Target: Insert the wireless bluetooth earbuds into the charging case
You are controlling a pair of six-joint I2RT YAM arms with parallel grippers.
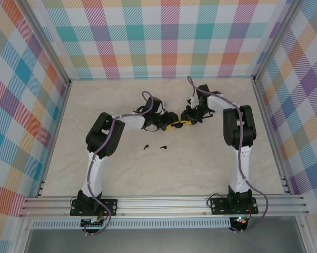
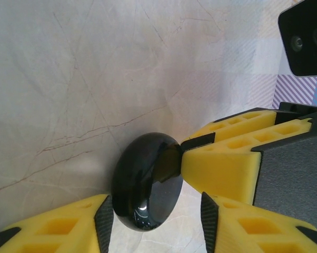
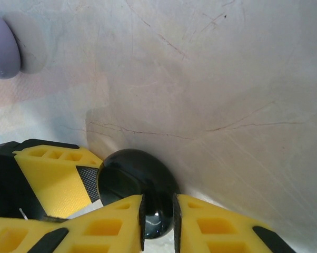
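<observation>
Earbuds (image 1: pixel 146 146), two black ones with short stems, lie loose on the pale table (image 1: pixel 200 174). The second sits just right of the first, and both are outside any case, on the near side of the meeting grippers. Beyond them, the round black charging case (image 2: pixel 145 179) stands on edge on the table. It looks closed, and whether anything is inside cannot be told. The left gripper (image 2: pixel 156 215) straddles it, spread wider than the case: one pad (image 2: pixel 103 216) meets the case's curved side, while the other stands clear with table showing between. From the right, the right gripper (image 3: pixel 158 211) has its fingers drawn nearly together, nipping the case's rim. In the right wrist view a pale lilac bend of the robot's own cable shows above the table, well apart from the case and cut off by the frame edge.
</observation>
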